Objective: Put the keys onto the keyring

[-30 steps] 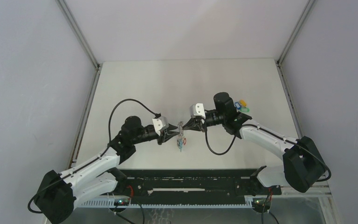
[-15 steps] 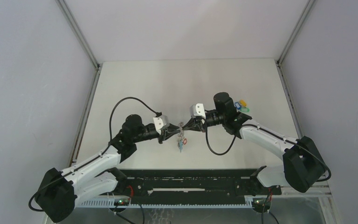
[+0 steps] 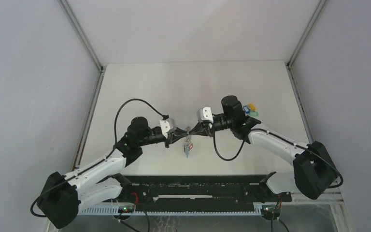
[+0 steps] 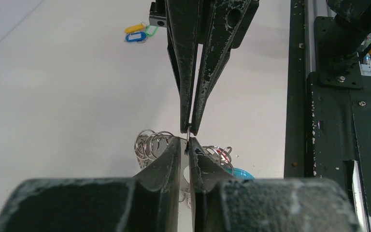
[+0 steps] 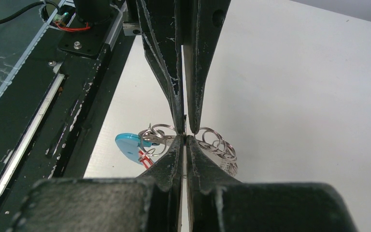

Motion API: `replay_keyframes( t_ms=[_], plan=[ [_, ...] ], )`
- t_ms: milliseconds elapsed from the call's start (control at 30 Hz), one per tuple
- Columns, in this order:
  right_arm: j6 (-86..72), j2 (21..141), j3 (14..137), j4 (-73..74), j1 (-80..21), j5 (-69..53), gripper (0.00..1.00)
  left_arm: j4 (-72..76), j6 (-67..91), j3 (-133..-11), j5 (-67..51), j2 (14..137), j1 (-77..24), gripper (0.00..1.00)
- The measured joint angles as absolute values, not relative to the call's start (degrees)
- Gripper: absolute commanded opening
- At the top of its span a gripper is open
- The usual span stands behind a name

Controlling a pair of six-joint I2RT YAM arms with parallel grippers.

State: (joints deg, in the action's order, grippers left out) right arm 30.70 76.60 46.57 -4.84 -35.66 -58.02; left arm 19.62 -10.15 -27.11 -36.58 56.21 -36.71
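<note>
The keyring (image 3: 187,139) hangs well above the table between both grippers, a bunch of silver loops (image 4: 149,143) with a cyan piece (image 5: 128,145) and a red tag (image 5: 146,159). My right gripper (image 5: 185,137) is shut on the ring's thin wire. Tip to tip against it, my left gripper (image 4: 189,144) has its jaws drawn to a narrow slit around the same wire, with table showing through the gap. In the top view the left gripper (image 3: 182,134) and right gripper (image 3: 193,131) meet at mid-table. The keys (image 3: 250,109), yellow, blue and green, lie together behind the right arm (image 4: 137,34).
A black rail (image 3: 198,188) runs along the near table edge under both arms, close beside the ring in the wrist views (image 4: 338,96). A black cable (image 3: 224,154) loops under the right arm. Grey walls enclose the table on three sides.
My left jaws have narrowed around the ring wire and that gripper has edged up toward the right gripper. The right gripper and the keys have stayed put.
</note>
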Motion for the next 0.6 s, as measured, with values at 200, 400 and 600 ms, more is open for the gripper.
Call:
replay_keyframes(
  t_ms=[200,400,600],
  plan=[
    [30.7,76.6,46.6,-4.8,-35.7,-58.0,0.0,19.1,-10.3,-27.1,-36.6,57.0,-36.7,0.13],
    [30.7,76.6,46.6,-4.8,-35.7,-58.0,0.0,19.1,-10.3,-27.1,-36.7,57.0,-36.7,0.0],
    [30.3,76.5,46.6,-4.8,-35.7,-57.3,0.27,17.8,-10.5,-27.2,-36.2,56.1,-36.7,0.0]
  ],
)
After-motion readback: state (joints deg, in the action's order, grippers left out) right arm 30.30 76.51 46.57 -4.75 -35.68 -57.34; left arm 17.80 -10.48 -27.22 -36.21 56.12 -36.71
